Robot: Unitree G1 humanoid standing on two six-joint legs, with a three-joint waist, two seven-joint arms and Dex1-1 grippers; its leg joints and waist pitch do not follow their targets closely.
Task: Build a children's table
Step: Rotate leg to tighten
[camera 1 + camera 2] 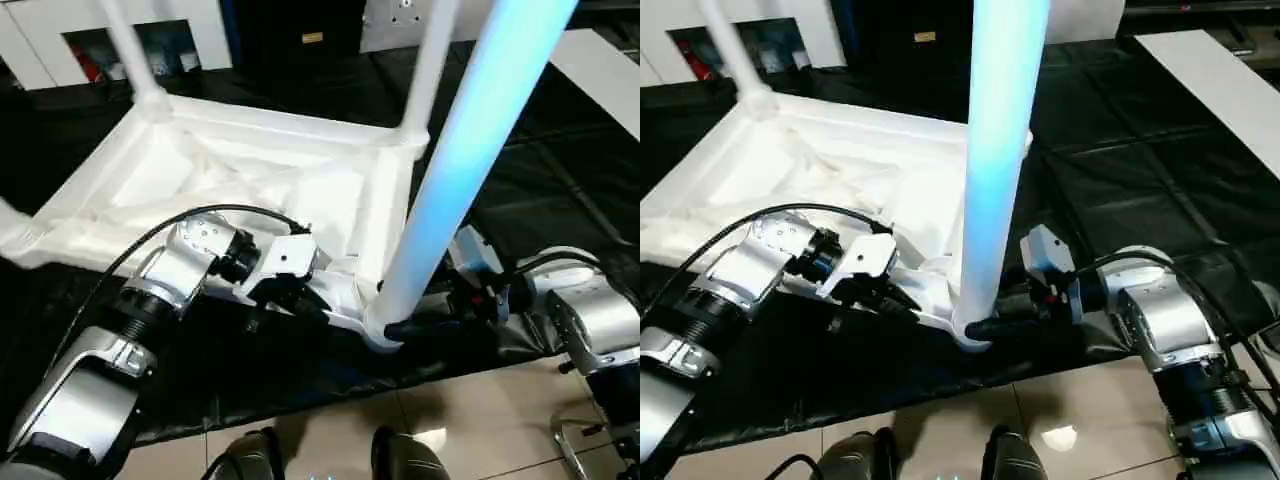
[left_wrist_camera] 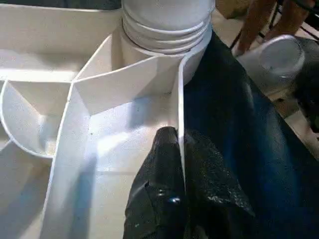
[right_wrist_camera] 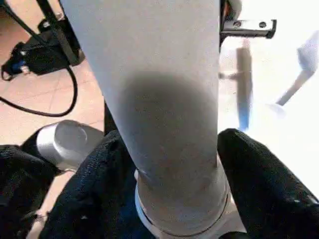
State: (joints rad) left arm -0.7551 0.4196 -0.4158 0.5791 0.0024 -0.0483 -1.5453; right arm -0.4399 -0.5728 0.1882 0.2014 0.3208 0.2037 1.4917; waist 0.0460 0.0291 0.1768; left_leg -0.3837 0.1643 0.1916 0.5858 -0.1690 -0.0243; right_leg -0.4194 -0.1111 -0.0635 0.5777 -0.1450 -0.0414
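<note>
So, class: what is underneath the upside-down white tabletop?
The tabletop lies on the black-covered work surface, which shows along its edges. Whatever is directly beneath it is hidden by the top itself.

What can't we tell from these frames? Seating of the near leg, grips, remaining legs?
- Near leg: its upper end is cut off by the top edge in both eye views; in the left wrist view its threaded base meets the corner socket, seating depth hidden inside.
- Right gripper: fingers flank the leg base; contact hidden behind the leg.
- Left gripper: shut on the tabletop rim.
- Far legs: tops cut off.
</note>
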